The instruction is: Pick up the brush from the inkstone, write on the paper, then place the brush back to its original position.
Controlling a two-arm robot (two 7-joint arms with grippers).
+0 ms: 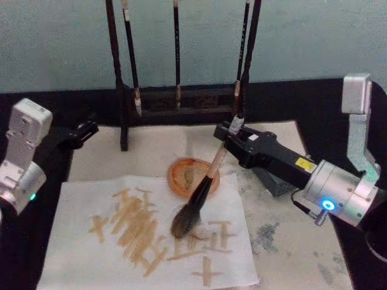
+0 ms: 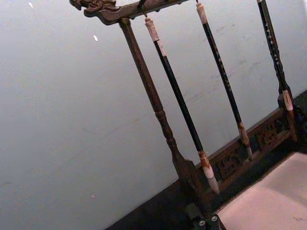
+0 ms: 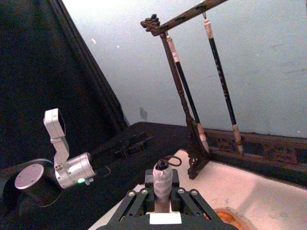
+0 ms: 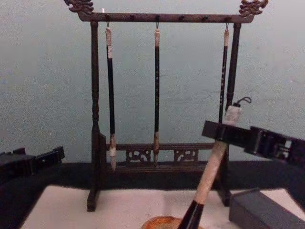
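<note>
The paper [image 1: 145, 235] lies wide before you, streaked with tan strokes. Your right gripper [image 1: 227, 136] pinches the brush [image 1: 202, 190] by its upper handle, bristles touching mid-sheet; hold the tilt steady and press lightly. Left gripper [image 1: 78, 134] sits parked at left. The small orange inkstone [image 1: 172, 176] probably holds brownish ink.

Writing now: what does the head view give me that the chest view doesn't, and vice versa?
Head, not chest: the paper with tan strokes, and the brush with bristles apparently touching it. Chest, not head: the rack's carved top bar where three thin brushes hang. Both: the right gripper shut on the brush handle, the left gripper parked at the left, the orange dish.
</note>
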